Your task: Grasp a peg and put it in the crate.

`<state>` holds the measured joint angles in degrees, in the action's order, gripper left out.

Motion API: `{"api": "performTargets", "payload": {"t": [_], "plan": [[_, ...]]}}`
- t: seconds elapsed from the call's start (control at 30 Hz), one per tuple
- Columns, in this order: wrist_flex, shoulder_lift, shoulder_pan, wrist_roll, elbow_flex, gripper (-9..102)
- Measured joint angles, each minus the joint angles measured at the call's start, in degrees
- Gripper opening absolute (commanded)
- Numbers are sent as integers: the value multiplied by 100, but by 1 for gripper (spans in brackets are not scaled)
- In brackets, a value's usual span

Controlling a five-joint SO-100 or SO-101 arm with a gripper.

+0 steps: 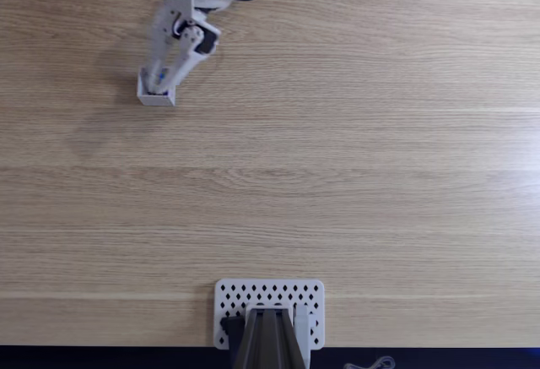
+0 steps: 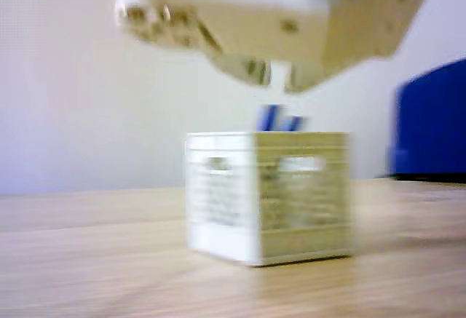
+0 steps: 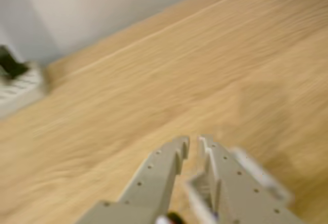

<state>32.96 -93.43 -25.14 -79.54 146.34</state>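
The crate (image 1: 157,96) is a small white box standing on the wooden table at the upper left of the fixed view. In the other view the crate (image 2: 268,198) is seen from the side, and the blue peg (image 2: 279,118) stands in it with its two tips poking above the rim. My gripper (image 2: 279,85) hovers just above those tips without touching them, its fingers a narrow gap apart and nothing between them. The wrist view, blurred, shows the gripper (image 3: 193,143) slightly open over the crate rim (image 3: 271,185).
A larger white perforated plate (image 1: 268,301) with a dark mount (image 1: 266,339) sits at the table's near edge, and appears far left in the wrist view (image 3: 18,88). A blue shape (image 2: 429,121) stands behind the crate at the right.
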Motion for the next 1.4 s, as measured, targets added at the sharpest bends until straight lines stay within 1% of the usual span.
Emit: {"api": "performTargets", "payload": {"t": [0.13, 0.23, 0.43, 0.57, 0.67, 0.83, 1.07, 1.17, 1.33, 1.4], "plan": [[-1292, -1107, 589, 1002, 0, -1], [-2382, -2065, 949, 1978, 0, -1], [-4544, -4096, 1854, 4430, 44, -1], [-5678, -5502, 2320, 6117, 475, -1], [-6398, -6478, 2602, 7093, 879, -1], [-7181, -7770, 2733, 7717, 1644, -1], [-7576, -8982, 2707, 8271, 2874, -1], [-7761, -9334, 2707, 8464, 2953, -1], [-8481, -9606, 2707, 8578, 2953, -1], [-8534, -9624, 2707, 8587, 2953, -1]]}}
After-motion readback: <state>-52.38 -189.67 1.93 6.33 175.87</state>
